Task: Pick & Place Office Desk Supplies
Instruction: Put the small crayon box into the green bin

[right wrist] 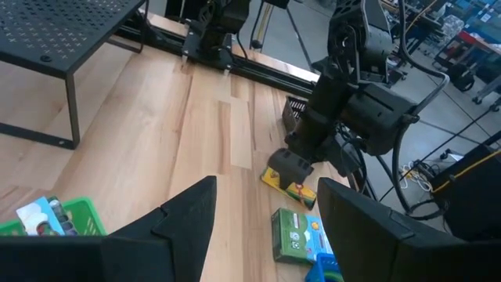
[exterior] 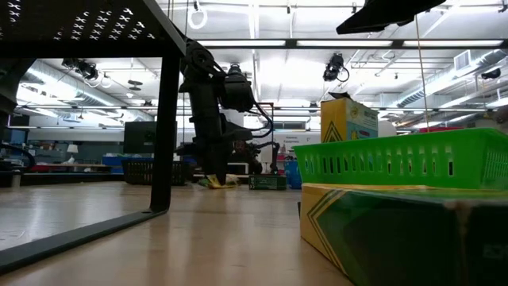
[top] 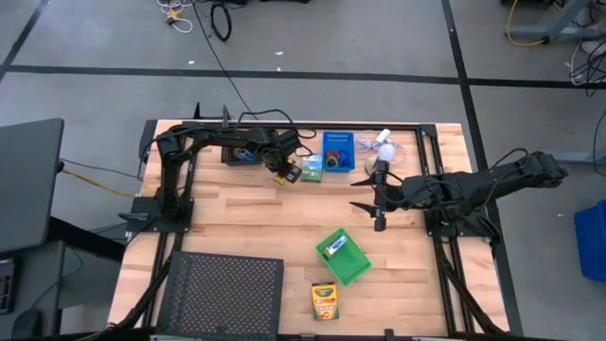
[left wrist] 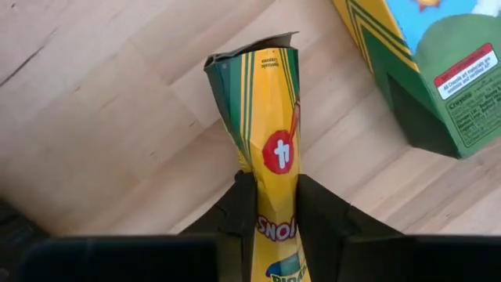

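Note:
A slim yellow crayon pack (left wrist: 258, 94) lies on the wooden table at the far middle, and my left gripper (left wrist: 268, 184) (top: 284, 173) is shut on it from above. A green-white crayon box (left wrist: 438, 70) (top: 311, 169) lies right beside it, toward the blue bin (top: 338, 150). The green bin (top: 343, 256) stands nearer the front, and a larger yellow crayon box (top: 325, 301) lies near the front edge. My right gripper (right wrist: 266, 204) (top: 371, 201) hovers open over the right-middle of the table with nothing between its fingers. My left gripper pinches the yellow pack's two long sides (left wrist: 270, 168) between its two fingers (left wrist: 239, 204), toward one end. The fingers come steeply from above and lie across the pack. The pack is squeezed narrow at the fingers and flares toward its torn free end (left wrist: 250, 59), which lies on the table.
A black bin (top: 241, 152) stands at the far left beside the left arm. A white mini fan (top: 383, 142) stands right of the blue bin. A large black mesh tray (top: 225, 294) on legs takes up the front left. Bare wood lies between the bins.

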You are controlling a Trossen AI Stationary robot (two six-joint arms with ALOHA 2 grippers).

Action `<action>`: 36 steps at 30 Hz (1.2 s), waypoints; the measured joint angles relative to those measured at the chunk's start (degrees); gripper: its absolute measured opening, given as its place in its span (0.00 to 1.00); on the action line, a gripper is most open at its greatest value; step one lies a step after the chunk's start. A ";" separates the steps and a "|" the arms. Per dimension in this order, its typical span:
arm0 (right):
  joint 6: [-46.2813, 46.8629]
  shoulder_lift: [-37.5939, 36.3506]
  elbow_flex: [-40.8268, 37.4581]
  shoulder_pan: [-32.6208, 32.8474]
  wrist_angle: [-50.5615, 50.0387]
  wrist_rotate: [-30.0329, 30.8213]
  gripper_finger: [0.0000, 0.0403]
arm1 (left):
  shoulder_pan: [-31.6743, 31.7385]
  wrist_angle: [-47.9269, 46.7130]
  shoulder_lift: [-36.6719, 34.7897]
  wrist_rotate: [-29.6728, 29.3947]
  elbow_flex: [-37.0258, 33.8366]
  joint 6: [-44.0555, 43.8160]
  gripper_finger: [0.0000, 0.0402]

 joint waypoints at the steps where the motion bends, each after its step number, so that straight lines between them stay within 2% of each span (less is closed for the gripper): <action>1: 0.00 0.00 0.00 -0.01 0.00 0.00 0.57 | 0.00 0.02 0.00 -0.03 0.00 0.45 0.19; 14: 0.67 0.00 0.00 -0.01 -0.02 0.02 0.57 | -1.01 3.22 -0.40 -0.50 -0.13 7.98 0.19; 21: 1.29 0.04 0.00 -0.08 0.27 0.02 0.57 | -1.62 4.65 -4.26 -4.56 -0.13 11.36 0.19; 25: 1.51 0.04 0.00 -0.19 0.24 0.02 0.57 | -1.55 4.71 -5.93 -4.03 -0.29 12.20 0.19; 31: 1.79 0.28 0.00 -0.19 0.60 0.02 0.57 | -1.87 7.64 -6.34 -3.37 -3.90 13.05 0.19; 36: 1.95 0.68 -0.04 -0.19 1.27 0.07 0.57 | -2.80 15.05 -8.52 -4.65 -7.32 14.32 0.19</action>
